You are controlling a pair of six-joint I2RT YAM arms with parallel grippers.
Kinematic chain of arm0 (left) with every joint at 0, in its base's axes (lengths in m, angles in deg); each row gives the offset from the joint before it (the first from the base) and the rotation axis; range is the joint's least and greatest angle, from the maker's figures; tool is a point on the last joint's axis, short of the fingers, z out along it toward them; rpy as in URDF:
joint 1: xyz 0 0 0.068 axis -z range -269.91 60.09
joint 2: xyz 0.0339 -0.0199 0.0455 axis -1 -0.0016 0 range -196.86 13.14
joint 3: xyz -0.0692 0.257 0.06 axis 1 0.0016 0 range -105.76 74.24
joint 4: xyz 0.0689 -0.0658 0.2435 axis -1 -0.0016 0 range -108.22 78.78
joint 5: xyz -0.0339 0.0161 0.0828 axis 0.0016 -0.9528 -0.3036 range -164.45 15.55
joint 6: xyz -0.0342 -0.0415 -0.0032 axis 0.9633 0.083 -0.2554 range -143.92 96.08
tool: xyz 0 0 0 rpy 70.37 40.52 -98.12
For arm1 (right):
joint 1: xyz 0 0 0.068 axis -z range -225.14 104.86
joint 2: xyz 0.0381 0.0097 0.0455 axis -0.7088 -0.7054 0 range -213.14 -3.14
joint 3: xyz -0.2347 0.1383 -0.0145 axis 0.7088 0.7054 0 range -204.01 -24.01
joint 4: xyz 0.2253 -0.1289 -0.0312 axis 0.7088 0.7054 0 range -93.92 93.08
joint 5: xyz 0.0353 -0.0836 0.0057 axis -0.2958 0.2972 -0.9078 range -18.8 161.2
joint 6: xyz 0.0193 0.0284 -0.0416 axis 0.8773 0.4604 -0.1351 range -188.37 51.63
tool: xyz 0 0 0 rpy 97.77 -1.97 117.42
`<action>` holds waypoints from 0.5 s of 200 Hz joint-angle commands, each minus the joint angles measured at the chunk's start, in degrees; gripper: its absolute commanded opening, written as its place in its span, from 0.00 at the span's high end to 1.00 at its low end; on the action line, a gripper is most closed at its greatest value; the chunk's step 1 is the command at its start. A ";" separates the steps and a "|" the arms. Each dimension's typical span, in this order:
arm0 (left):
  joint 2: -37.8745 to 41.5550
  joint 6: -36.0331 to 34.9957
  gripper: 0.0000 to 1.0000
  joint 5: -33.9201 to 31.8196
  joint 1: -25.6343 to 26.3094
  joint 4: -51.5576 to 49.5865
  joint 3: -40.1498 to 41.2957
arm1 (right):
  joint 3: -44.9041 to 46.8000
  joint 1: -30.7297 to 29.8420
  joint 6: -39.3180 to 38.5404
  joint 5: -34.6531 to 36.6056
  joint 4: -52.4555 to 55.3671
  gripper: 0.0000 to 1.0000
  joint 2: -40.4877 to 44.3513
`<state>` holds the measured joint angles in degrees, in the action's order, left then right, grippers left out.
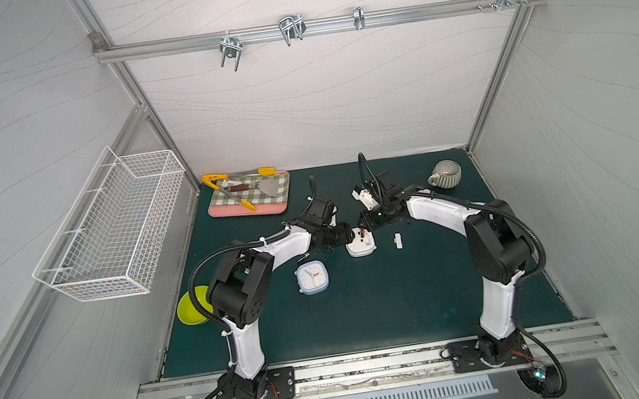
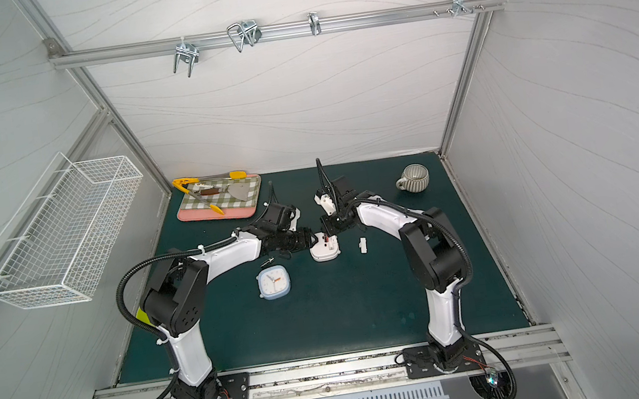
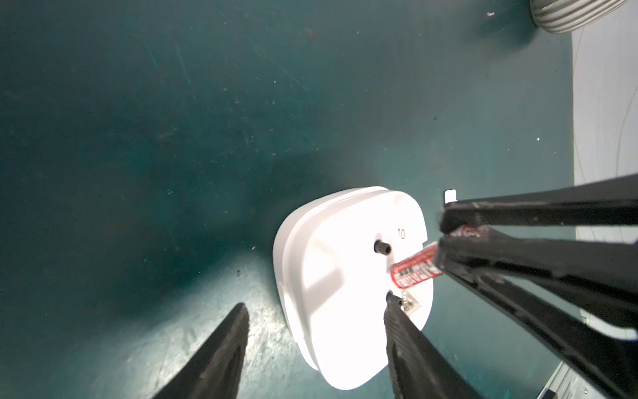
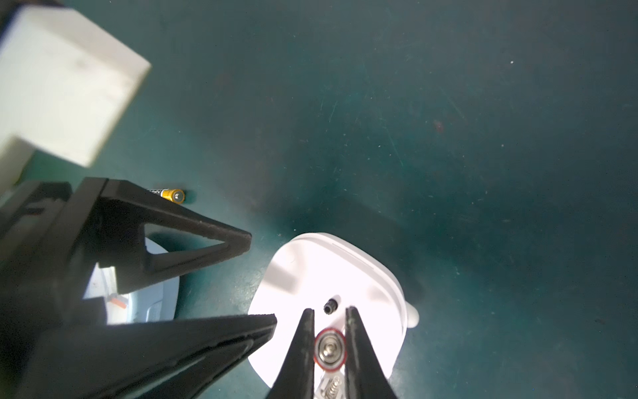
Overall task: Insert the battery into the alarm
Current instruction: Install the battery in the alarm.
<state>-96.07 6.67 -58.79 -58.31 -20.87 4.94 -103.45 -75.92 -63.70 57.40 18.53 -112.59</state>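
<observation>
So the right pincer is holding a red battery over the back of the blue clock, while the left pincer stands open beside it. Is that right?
Not the blue clock: it is the white alarm clock, lying face down. The right wrist view shows the right pincer holding the red battery over its back; the blue clock lies apart, face up. The rest holds.

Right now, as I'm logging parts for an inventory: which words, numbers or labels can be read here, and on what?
"10": on the back of the white alarm, beside a small black knob.
Label of the red battery: white print, too blurred to read.
Black-and-gold battery: print partly hidden, unreadable.
Face of the blue clock: numerals too small to read.
</observation>
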 commanded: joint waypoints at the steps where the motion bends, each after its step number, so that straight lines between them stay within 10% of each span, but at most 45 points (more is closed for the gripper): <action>1: -1.61 -0.62 0.35 0.86 -0.13 -0.63 -2.18 | 1.15 -0.28 -1.42 2.77 1.21 0.90 1.36; 100: -2.76 -1.15 0.36 1.34 -0.13 -1.73 -3.12 | 2.14 -0.25 -2.56 2.97 2.72 0.90 -0.21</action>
<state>-97.62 6.21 -58.05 -58.29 -22.29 4.29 -102.03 -75.92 -64.42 60.39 19.19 -112.24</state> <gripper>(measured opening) 0.644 0.152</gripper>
